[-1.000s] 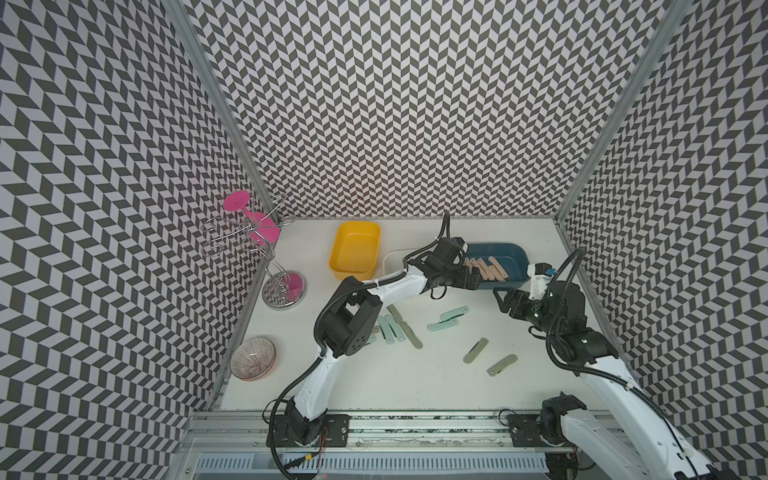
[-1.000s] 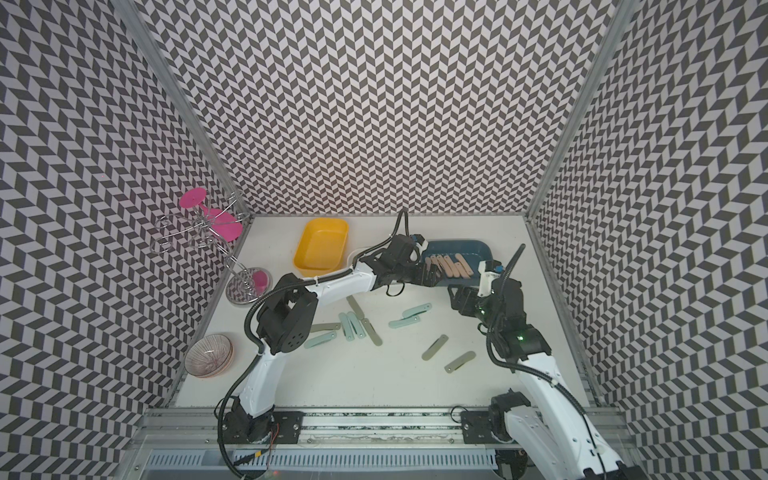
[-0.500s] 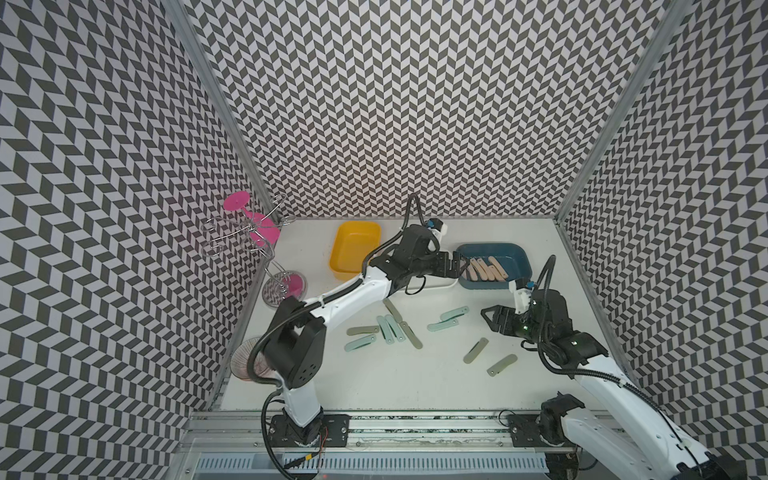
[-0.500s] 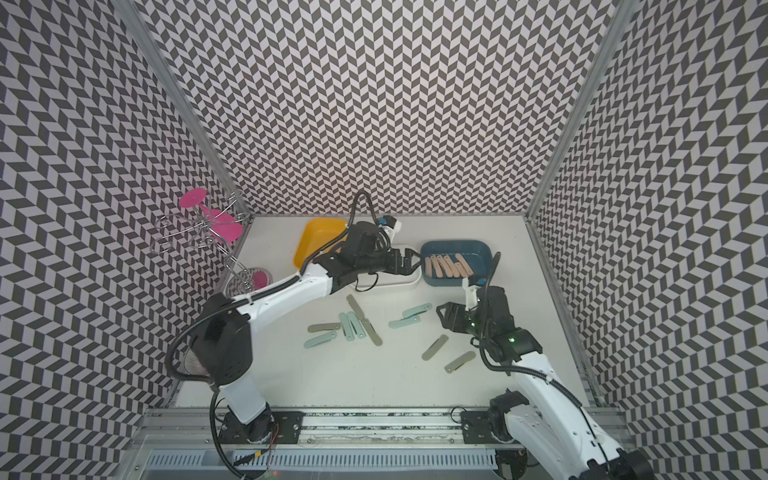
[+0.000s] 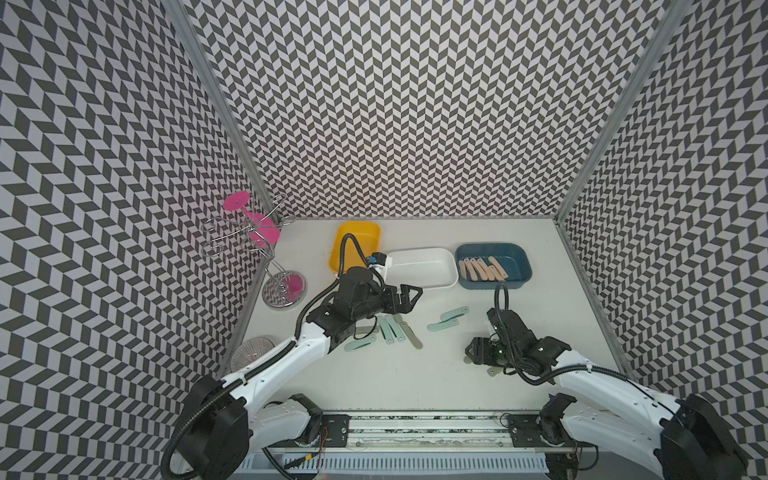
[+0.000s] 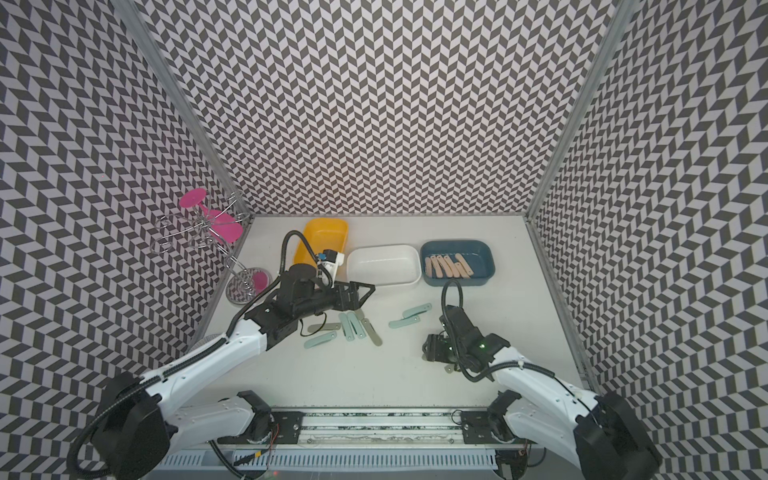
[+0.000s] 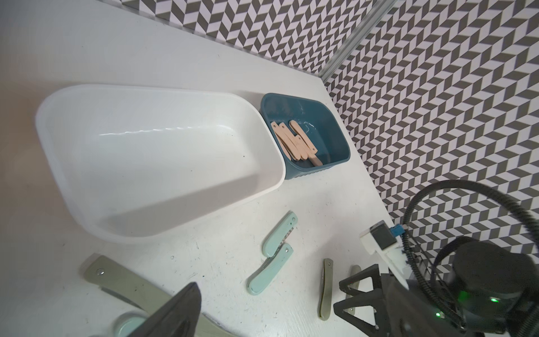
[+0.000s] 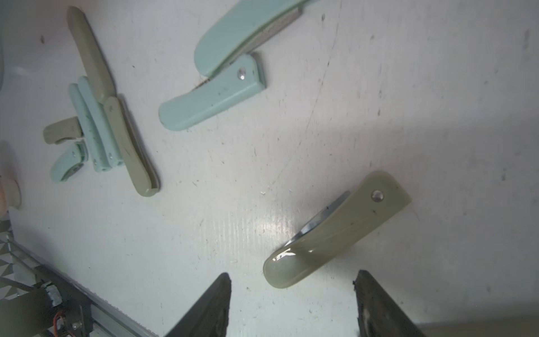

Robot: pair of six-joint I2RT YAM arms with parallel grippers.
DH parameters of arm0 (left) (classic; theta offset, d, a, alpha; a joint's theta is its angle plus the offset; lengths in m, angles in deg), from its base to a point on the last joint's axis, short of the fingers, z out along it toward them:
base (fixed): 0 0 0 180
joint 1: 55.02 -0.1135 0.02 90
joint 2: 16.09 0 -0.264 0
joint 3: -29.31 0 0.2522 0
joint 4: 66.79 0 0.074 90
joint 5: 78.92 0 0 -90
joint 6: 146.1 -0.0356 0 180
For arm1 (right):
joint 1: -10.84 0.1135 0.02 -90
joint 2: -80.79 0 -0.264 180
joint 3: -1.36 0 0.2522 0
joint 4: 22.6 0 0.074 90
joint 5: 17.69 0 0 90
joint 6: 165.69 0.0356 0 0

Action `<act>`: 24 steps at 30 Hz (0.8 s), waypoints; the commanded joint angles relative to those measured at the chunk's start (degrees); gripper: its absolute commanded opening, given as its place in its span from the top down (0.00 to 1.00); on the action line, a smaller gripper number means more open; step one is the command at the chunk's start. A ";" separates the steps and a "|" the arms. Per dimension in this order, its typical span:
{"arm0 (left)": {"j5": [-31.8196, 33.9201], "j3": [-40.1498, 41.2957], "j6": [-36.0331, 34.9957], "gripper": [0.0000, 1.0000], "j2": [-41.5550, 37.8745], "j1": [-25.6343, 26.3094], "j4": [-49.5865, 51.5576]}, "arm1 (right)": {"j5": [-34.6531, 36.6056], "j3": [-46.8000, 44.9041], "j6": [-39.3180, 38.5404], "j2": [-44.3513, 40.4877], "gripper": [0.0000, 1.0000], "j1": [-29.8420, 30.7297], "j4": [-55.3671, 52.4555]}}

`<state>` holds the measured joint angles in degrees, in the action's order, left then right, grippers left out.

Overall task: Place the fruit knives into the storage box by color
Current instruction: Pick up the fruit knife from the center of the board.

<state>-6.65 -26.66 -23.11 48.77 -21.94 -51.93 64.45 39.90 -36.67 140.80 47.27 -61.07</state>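
Table [image 5: 415, 386]: white, scuffed top.
right gripper [image 8: 291, 281]: low over the near right part of the table, jaws spread, holding nothing.
sage knife [image 8: 335, 230]: flat on the table, its rounded end between the right gripper's tips and touching neither.
heap [image 5: 388, 330]: mint and sage knives lying against one another, left of the table's middle.
mint pair [image 5: 442, 326]: two pale mint knives touching each other at the table's middle, apart from the heap.
left gripper [image 5: 413, 300]: above the table between the heap and the white box [image 5: 419, 268], jaws spread wide, nothing between them.
white box: toward the far edge, its right wall against the blue box [image 5: 519, 259].
blue box: toward the far right corner.
peach knives [image 5: 482, 269]: side by side inside the blue box.
yellow box [image 5: 368, 232]: farthest back, left of the white box.
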 commanded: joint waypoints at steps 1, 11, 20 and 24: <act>0.08 2.46 1.05 0.00 -3.70 -1.64 -2.32 | 2.22 0.29 3.08 3.58 0.34 1.83 5.10; -1.69 6.76 1.18 0.00 -7.53 -3.15 -2.07 | 7.78 10.69 -0.67 17.08 0.36 6.65 6.41; -2.43 8.53 1.50 0.00 -7.95 -3.81 -2.63 | 18.84 15.48 -3.34 25.63 0.39 9.19 0.96; -2.65 8.86 1.64 0.00 -8.00 -4.06 -2.81 | 19.61 15.83 -2.99 29.01 0.39 9.62 1.76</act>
<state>-8.40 -18.31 -21.75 41.64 -25.46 -53.06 81.35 55.90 -39.71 166.88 56.45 -58.23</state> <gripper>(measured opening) 0.997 0.611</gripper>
